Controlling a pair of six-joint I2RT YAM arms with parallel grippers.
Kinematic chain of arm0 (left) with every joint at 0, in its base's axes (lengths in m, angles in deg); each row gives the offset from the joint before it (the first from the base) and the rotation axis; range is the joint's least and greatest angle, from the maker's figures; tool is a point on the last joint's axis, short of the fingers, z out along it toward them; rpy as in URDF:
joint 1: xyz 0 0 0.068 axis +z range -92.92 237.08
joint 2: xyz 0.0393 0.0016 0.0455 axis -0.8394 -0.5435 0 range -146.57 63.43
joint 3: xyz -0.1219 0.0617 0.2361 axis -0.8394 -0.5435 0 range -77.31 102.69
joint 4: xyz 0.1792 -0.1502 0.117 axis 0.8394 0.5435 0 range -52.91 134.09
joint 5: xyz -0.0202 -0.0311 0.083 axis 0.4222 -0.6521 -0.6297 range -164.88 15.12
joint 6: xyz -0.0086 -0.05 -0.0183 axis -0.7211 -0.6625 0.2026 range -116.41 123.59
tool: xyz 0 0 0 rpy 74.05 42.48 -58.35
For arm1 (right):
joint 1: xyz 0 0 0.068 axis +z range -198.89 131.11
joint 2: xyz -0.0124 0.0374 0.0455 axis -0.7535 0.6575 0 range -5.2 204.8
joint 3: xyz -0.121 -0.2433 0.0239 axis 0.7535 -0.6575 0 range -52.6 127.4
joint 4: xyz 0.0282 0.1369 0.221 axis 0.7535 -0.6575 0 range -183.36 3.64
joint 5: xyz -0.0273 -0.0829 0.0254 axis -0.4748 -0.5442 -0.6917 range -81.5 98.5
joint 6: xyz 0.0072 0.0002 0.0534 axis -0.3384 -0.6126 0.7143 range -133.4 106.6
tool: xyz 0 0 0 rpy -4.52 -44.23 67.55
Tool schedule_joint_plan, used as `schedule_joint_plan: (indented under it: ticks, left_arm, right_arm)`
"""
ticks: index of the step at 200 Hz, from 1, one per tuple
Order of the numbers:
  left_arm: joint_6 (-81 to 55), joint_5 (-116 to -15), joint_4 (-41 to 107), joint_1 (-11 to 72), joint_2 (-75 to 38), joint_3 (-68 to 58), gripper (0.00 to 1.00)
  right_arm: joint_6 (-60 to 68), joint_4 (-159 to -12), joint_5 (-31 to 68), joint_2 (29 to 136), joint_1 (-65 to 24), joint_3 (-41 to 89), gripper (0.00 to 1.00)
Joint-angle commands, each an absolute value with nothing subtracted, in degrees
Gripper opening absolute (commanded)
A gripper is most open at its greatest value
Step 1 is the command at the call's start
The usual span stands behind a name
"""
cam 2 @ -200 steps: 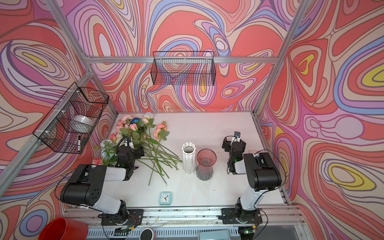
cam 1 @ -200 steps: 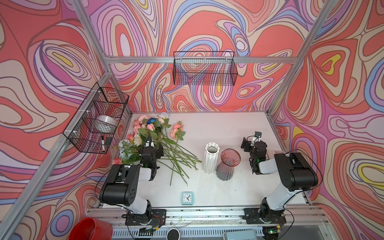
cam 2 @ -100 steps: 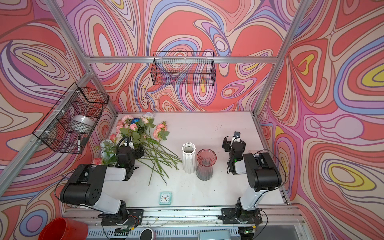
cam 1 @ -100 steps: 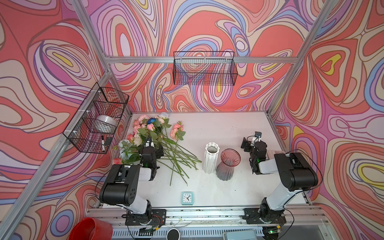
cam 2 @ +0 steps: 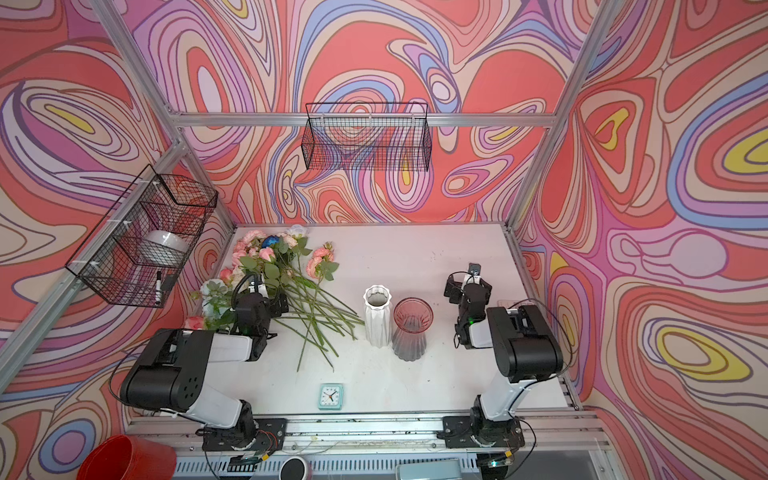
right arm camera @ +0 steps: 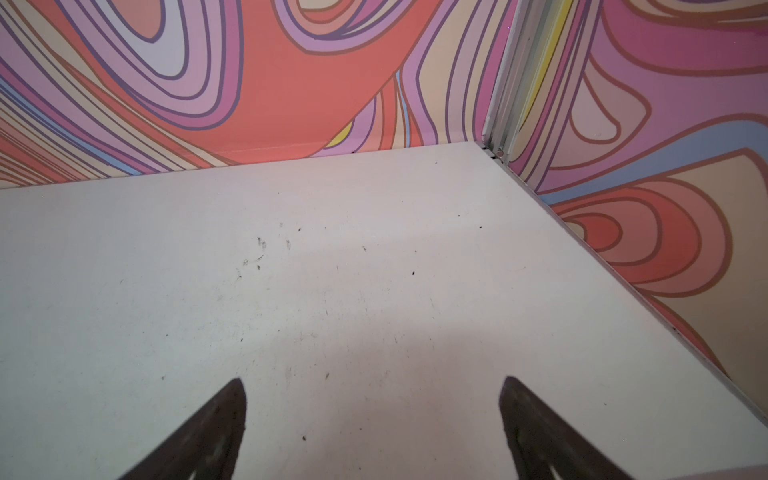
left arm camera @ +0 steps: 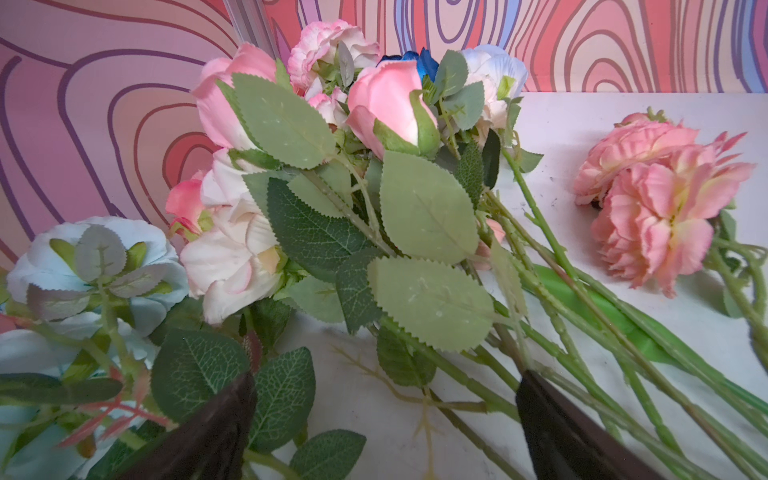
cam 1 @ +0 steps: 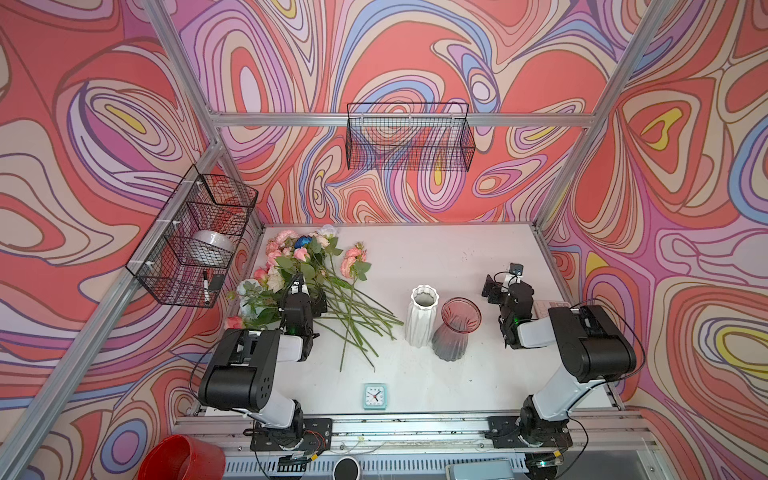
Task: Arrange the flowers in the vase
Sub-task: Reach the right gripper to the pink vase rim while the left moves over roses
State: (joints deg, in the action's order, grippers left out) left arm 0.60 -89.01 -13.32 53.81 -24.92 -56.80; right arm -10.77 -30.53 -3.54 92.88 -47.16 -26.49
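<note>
Done: nothing; your flowers [cam 1: 316,282] lie near white vase [cam 1: 422,322], pink vase [cam 1: 456,332].
Grippers: left gripper [left arm camera: 382,386], right gripper [right arm camera: 372,386] wide apart, empty.

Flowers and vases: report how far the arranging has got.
Done: nothing; the white ribbed vase and the pink-tinted glass vase stand empty. In hand: nothing; the left gripper hangs open over the pile of long-stemmed artificial roses, the right gripper open above the white table. Left: every stem.
</note>
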Motion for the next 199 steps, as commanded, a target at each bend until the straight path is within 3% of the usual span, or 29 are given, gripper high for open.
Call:
schedule_joint_plan:
  ticks: [1,41,84,107,120,135,159,199]
  left_arm:
    - [1.0,-89.3,-10.9,54.2,-22.3,-55.5,1.0]
    - [0.3,-91.7,0.4,54.2,-17.4,-51.0,1.0]
    - [-4.8,-95.4,7.3,54.2,-9.7,-48.4,1.0]
    - [-13.1,-92.2,6.5,54.2,-5.0,-44.9,1.0]
    - [-19.7,-88.5,6.0,54.1,-3.5,-43.7,1.0]
    - [-31.2,-87.2,11.4,54.3,-1.2,-41.8,1.0]
    - [-48.0,-86.9,28.7,55.3,1.9,-37.4,1.0]
    - [-52.7,-66.4,20.3,55.9,3.9,-39.0,1.0]
  right_arm:
    - [-11.0,-35.1,-2.3,89.6,-47.7,-25.3,0.98]
    - [-8.9,-48.0,-5.4,84.8,-47.7,-20.8,0.98]
    - [-2.0,-56.3,-15.6,79.2,-47.7,-18.6,0.98]
    - [11.9,-68.8,-26.4,77.9,-47.7,-13.3,0.98]
    - [27.8,-88.0,-29.2,78.0,-47.8,-6.6,0.98]
    - [25.2,-95.1,-18.3,80.1,-49.5,-1.2,0.98]
    - [25.6,-97.7,-11.0,80.7,-49.6,0.7,0.98]
    - [23.1,-100.0,6.6,71.6,-49.3,-0.5,0.89]
